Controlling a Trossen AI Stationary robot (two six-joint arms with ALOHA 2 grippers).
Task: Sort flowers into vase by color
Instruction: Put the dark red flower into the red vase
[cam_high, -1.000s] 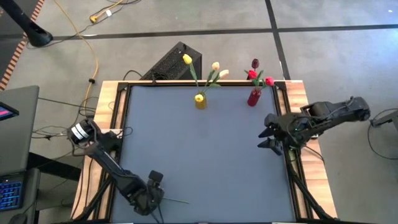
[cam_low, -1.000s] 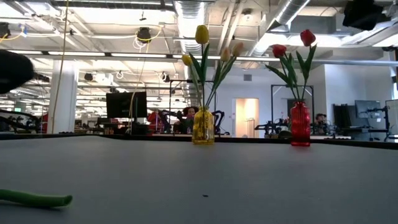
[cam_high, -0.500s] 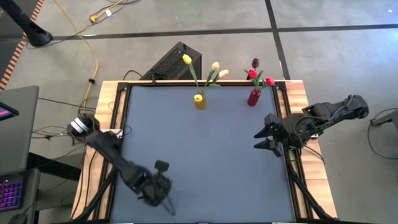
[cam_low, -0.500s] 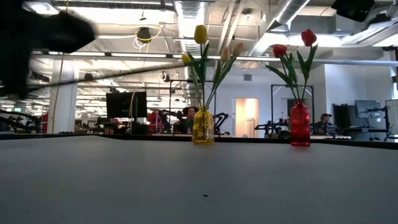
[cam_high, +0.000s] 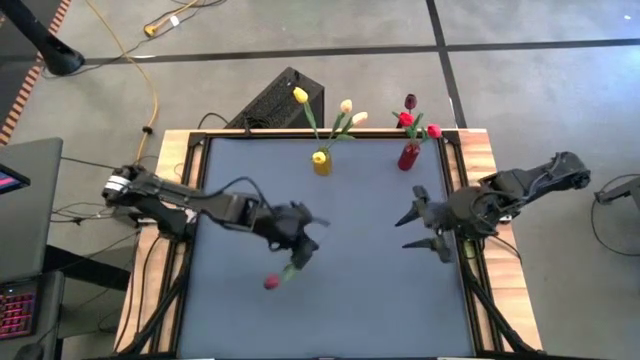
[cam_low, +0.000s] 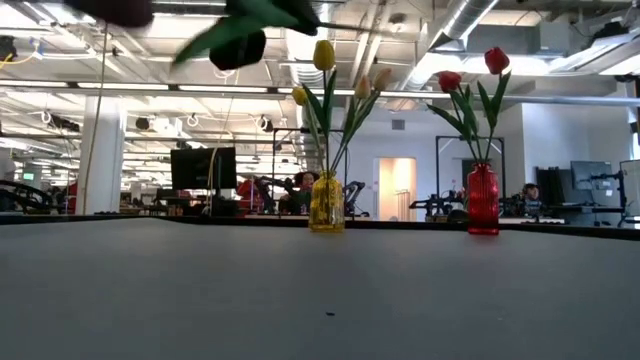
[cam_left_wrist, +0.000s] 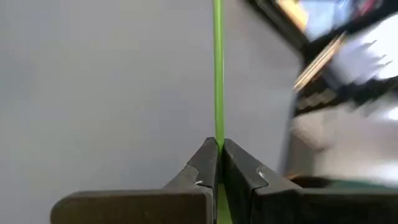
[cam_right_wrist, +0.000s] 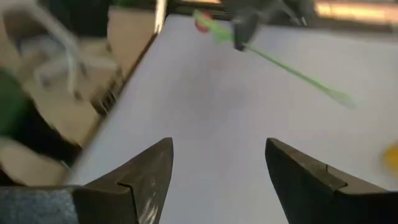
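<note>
1. Left gripper (cam_high: 297, 243) fingers pinch one red tulip (cam_high: 271, 283) stem above the tabletop (cam_high: 360, 290).
2. Right gripper (cam_high: 418, 228) fingers spread wide, empty.
3. Beyond them: yellow vase (cam_high: 321, 162), four tulips; red vase (cam_high: 408, 156), three.

We see a dark grey surface (cam_high: 330, 240) framed by pale wood. Directly on it stand two vases at its far edge: a yellow vase (cam_high: 321, 162), and a red vase (cam_high: 408, 157) near it, toward the right arm's side.
</note>
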